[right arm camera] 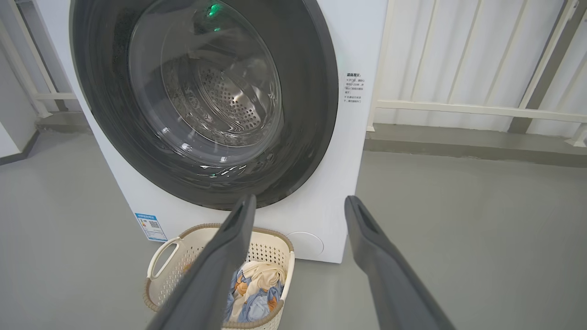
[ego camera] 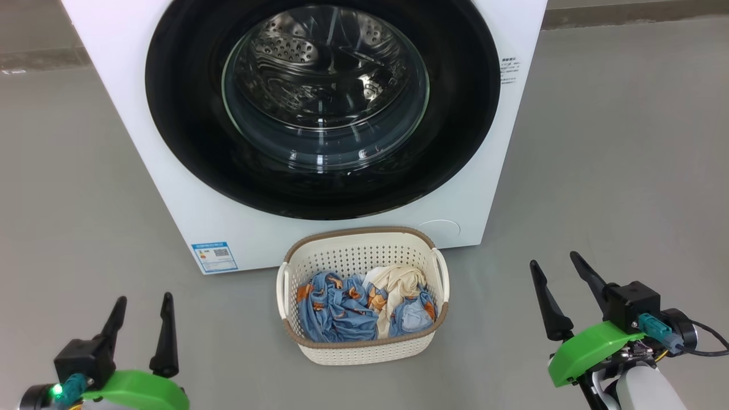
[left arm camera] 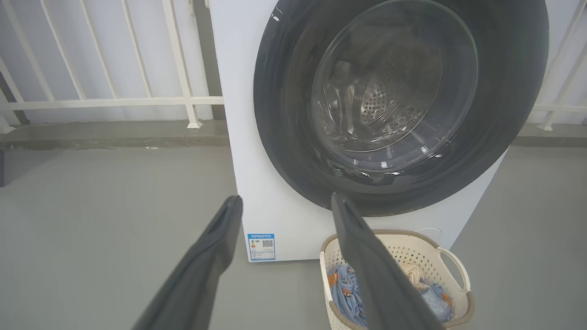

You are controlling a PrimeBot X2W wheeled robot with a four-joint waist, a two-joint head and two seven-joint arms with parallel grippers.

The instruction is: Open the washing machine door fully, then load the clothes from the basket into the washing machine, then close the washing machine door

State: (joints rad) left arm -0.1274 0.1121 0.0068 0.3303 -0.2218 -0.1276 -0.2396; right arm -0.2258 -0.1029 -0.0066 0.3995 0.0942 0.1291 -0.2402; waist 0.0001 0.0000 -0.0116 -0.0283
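Head view: the washing machine door [ego camera: 323,102] sits shut at upper centre, so no step looks done yet. Opening, loading and closing are all left. The clothes [ego camera: 364,304] lie in the basket [ego camera: 364,253] at lower centre, just before the washing machine [ego camera: 131,114]. The left end effector [ego camera: 144,297] and right end effector [ego camera: 552,259] are spread wide and empty.

Left wrist view: a blue label sticker [left arm camera: 261,246] carries a QR code, its text unreadable.

Right wrist view: small print [right arm camera: 353,87] beside the door is illegible.

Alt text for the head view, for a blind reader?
A white front-loading washing machine stands with its black-rimmed glass door shut; a cream perforated basket of blue and cream clothes sits on the grey floor before it. The left gripper and right gripper hover open at the lower corners.
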